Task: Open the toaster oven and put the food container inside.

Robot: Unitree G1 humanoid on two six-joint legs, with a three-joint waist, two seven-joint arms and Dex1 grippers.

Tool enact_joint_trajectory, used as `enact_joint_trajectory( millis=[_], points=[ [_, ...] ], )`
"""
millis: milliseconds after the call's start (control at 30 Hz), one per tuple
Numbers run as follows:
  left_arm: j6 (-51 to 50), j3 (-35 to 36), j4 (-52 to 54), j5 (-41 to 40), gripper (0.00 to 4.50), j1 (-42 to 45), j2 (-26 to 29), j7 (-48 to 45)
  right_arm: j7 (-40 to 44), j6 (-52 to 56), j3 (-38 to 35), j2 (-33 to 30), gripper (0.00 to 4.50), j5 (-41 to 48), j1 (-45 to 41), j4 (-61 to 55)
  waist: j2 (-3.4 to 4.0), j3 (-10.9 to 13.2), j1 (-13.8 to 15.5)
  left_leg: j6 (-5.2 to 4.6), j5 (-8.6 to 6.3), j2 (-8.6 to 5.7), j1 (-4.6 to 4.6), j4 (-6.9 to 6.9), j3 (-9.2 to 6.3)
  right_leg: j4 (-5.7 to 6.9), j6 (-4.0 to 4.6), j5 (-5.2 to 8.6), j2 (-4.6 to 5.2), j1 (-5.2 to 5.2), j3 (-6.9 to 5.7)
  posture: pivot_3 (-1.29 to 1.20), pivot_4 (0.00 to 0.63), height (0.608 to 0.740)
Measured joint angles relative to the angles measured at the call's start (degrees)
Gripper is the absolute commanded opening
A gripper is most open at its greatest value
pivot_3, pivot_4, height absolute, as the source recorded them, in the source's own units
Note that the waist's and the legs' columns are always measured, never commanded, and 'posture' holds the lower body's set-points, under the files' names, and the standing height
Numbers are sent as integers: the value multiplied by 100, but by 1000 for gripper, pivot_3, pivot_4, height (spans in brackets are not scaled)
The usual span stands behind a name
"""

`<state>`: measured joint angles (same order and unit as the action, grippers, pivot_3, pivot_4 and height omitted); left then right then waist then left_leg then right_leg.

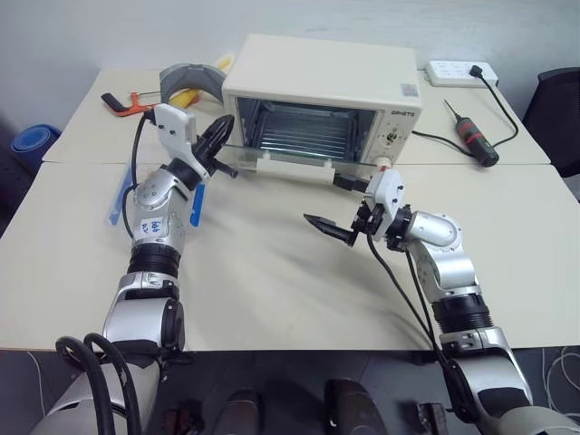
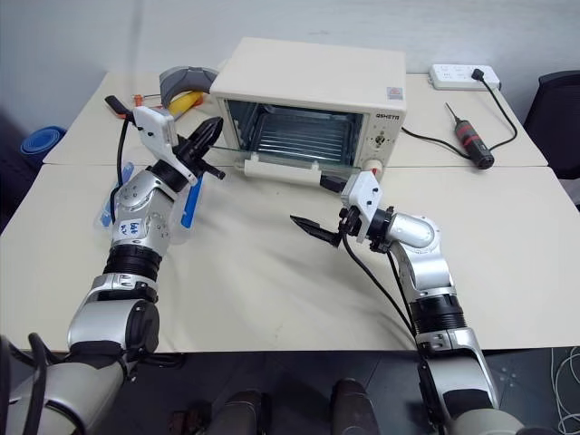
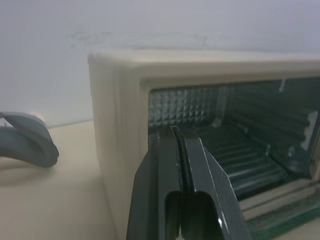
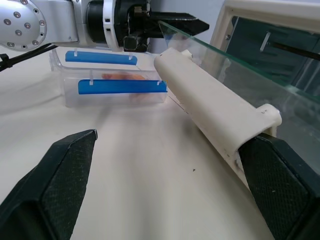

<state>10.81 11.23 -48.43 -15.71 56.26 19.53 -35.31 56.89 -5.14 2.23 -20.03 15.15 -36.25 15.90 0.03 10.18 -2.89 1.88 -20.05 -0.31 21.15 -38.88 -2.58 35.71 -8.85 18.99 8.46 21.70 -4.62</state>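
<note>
Two head views are showing the toaster oven (image 1: 322, 100) sitting at the far middle of the counter (image 1: 272, 263), a cream-white box with its long axis running left to right and its open front facing the near side. Its glass door is hanging down toward the near side, with the cream handle bar (image 1: 293, 168) lying along the door's near edge, and the wire rack is showing inside. A control panel with knobs is occupying the right end of the front. The left hand (image 1: 220, 143) is hovering at the oven's left front corner, fingers pressed together and gripping nothing. The food container (image 2: 149, 204) is lying on the counter left of the oven, largely behind the left arm, its blue clips peeking out on either side. The right hand (image 1: 337, 207) is waiting near the door's right end with its fingers spread wide and nothing between them. A power strip (image 1: 462, 72) and a screwdriver (image 1: 471, 138) are lying at the far right.

Looking along the left wrist, the closed fingers (image 3: 192, 175) are pointing at the oven's left front edge, with the ribbed interior beyond.

Looking along the right wrist, the clear container (image 4: 112, 80) is sitting beyond the handle, long sides clipped blue, orange food inside, and the fingers (image 4: 55, 185) are standing wide apart.
</note>
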Motion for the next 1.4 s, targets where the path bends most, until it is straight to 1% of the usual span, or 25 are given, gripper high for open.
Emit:
enact_joint_trajectory(
  millis=[133, 233, 333, 433, 567, 700, 767, 933, 1033, 1067, 1100, 1167, 1233, 1300, 1333, 1400],
  points=[
    [-231, -3, -190, -18, 26, 155, 28, -322, -15, 102, -15, -154, 4500, 32, 192, -270, -2, 1, 61, 0, 0, -2, 5, -5, -1, 1, -1, 0, 2, 0, 0, 0, 150, 740],
    [-408, -54, -235, -17, 26, 197, 81, -767, 165, 746, -209, -825, 4500, 480, 842, -1350, -4, 3, 159, -2, -1, -3, 11, -7, -8, -3, -1, 0, 3, 1, -11, 0, 150, 740],
    [-454, -82, -423, 32, 26, 271, 78, -906, 317, 1047, -609, -1273, 4500, 935, 1352, -2129, -8, 5, 163, -4, -2, -3, 9, -8, -4, -5, -1, -1, 5, -7, -22, 0, 150, 740],
    [-455, -255, -440, 137, 26, 307, 50, -1144, 364, 1140, -947, -1531, 4500, 1094, 1812, -2295, -11, 7, 215, -4, -2, -3, 6, -21, 0, -2, -3, -2, 5, -12, -22, 0, 150, 740],
    [-445, -719, -379, 495, 26, 279, 140, -1560, 406, 1078, -1291, -1863, 4500, 1113, 2418, -2341, -11, 7, 286, -5, -1, -3, 4, -18, 6, 0, -4, -2, 6, -12, -18, 0, 150, 740],
    [-525, -1294, 326, 1045, 26, -264, 511, -1799, 386, 949, -1689, -1978, 4500, 1125, 3022, -2458, -11, 7, 283, -5, -2, -2, 4, -12, 6, -3, -4, -2, 5, -11, -18, 0, 150, 740],
    [-720, -1502, 807, 1233, 26, -584, 591, -1802, 368, 876, -1766, -1978, 4500, 1136, 3202, -2560, -11, 7, 269, -5, -1, 0, 2, -14, 6, -1, -4, -2, 5, -11, -17, 0, 150, 740],
    [-1471, -1702, 1897, 1410, 26, -1085, 658, -1651, 326, 623, -1849, -1968, 4500, 1134, 3356, -2588, -11, 7, 286, -5, -2, 0, -1, -24, 5, 5, -4, -2, 6, -16, -14, 0, 150, 740],
    [-1973, -1626, 2646, 1263, 542, -1482, 631, -1529, 343, 652, -1835, -1878, 4500, 1237, 3431, -2575, -11, 7, 290, -5, -2, 0, 0, -22, 4, 3, -4, -2, 6, -16, -13, 0, 150, 740],
    [-2275, -1483, 3052, 1001, 783, -1712, 539, -1505, 375, 684, -1818, -1822, 4500, 1335, 3420, -2566, -11, 7, 285, -5, -2, 0, 1, -22, 4, 3, -4, -2, 7, -15, -11, 0, 150, 740],
    [-2507, -1383, 3422, 743, 1117, -1887, 448, -1497, 393, 709, -1792, -1793, 4500, 1392, 3397, -2560, -11, 8, 283, -5, -2, 2, 2, -23, 1, 4, -4, -2, 6, -15, -11, 0, 150, 740],
    [-2890, -1127, 4225, 237, 1613, -2203, 458, -1505, 433, 746, -1676, -1731, 4500, 1487, 3233, -2571, -13, 8, 271, -4, -1, 6, -2, -23, -1, 6, -4, -2, 6, -15, -10, 0, 150, 740],
    [-3188, -711, 5124, -145, 2192, -2637, 841, -1512, 473, 753, -1516, -1638, 4500, 1526, 3063, -2594, -10, 7, 204, -2, 0, 12, -12, -11, 3, 6, -2, -1, -1, -13, -2, 0, 150, 740],
    [-3428, 14, 5725, -429, 2782, -3359, 1330, -1483, 482, 709, -1341, -1467, 4500, 1536, 2961, -2629, -2, 3, 122, -1, 0, 12, -30, 9, 5, 5, 1, 0, -1, -14, 10, 0, 150, 740],
    [-3537, 292, 5822, -490, 3058, -3678, 1472, -1447, 480, 658, -1308, -1382, 4500, 1536, 2948, -2624, 0, 4, 128, -1, 0, 10, -37, 14, 4, 5, 1, 1, -1, -19, 12, 0, 150, 740],
    [-3649, 973, 6048, -639, 3673, -4579, 1683, -1388, 469, 611, -1148, -1182, 4500, 1540, 2739, -2600, 0, 5, 102, -1, 0, 11, -47, 24, 5, 1, 1, 1, 0, -20, 25, 0, 150, 740]
  ],
)
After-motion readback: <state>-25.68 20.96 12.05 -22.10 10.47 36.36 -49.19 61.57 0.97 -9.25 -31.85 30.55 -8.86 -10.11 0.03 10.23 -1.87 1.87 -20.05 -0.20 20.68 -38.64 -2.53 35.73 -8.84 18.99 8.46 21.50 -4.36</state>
